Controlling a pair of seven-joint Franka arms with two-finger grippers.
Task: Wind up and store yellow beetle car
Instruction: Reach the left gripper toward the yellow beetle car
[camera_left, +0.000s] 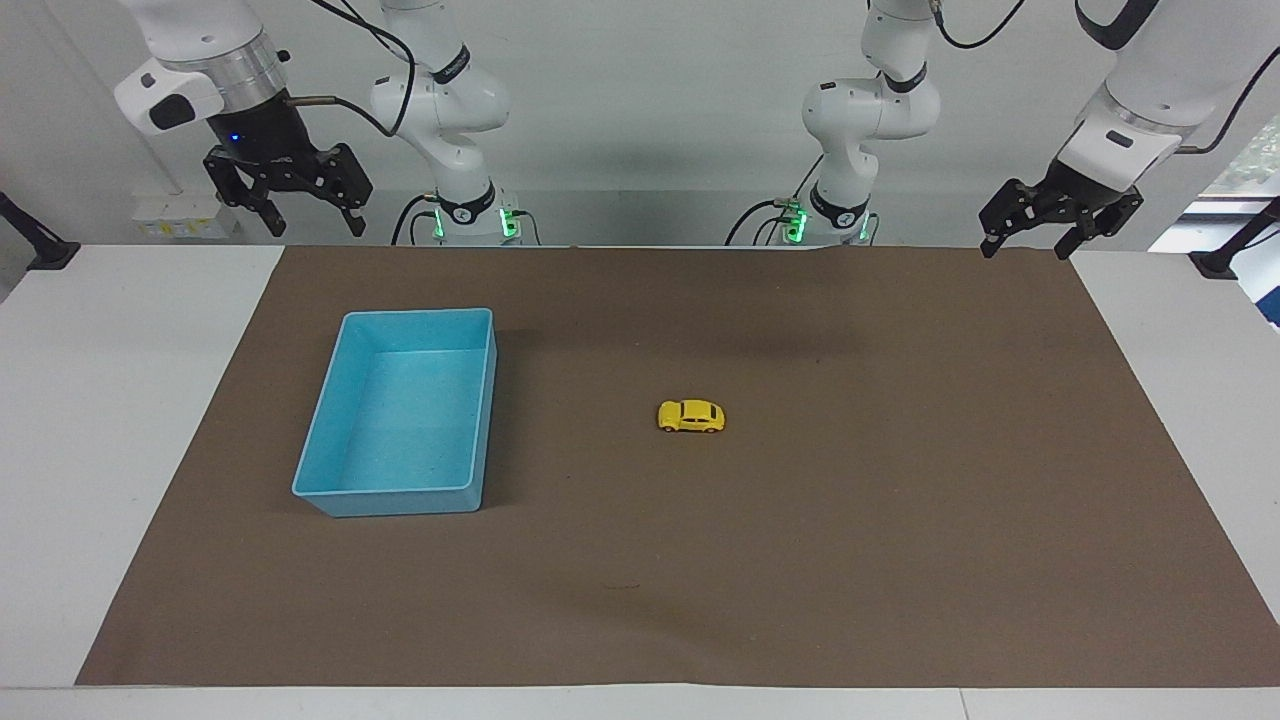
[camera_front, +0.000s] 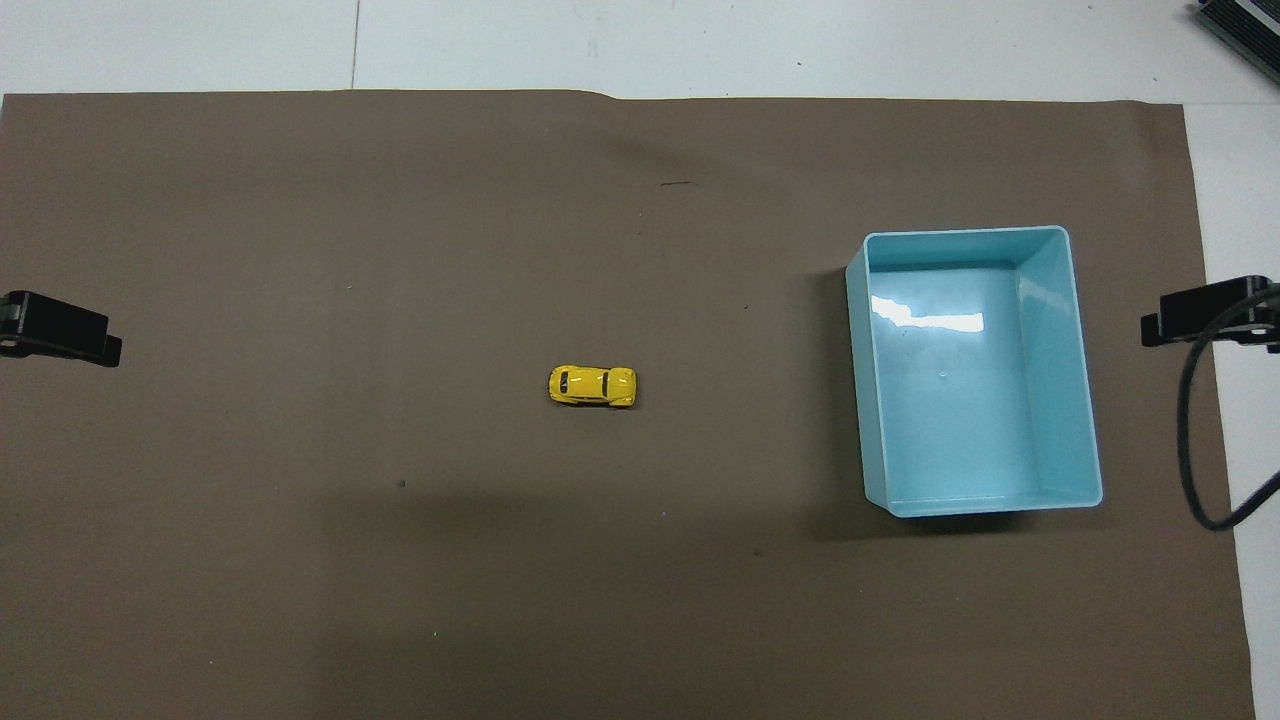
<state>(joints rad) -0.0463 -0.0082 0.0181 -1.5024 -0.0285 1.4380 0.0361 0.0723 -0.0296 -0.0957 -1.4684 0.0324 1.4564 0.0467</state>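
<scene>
The yellow beetle car (camera_left: 691, 416) stands on its wheels near the middle of the brown mat, side-on to the robots; it also shows in the overhead view (camera_front: 592, 386). The empty blue bin (camera_left: 400, 500) sits on the mat toward the right arm's end of the table, well apart from the car; it also shows in the overhead view (camera_front: 965, 232). My right gripper (camera_left: 315, 225) hangs open and empty, raised over the middle of the table's right end. My left gripper (camera_left: 1027, 245) hangs open and empty, raised over the middle of the mat's edge at the left arm's end. Both arms wait.
The brown mat (camera_left: 900, 500) covers most of the white table (camera_left: 120, 450). A black cable (camera_front: 1195, 440) hangs from the right arm beside the bin. Black clamps sit at both table ends near the robots.
</scene>
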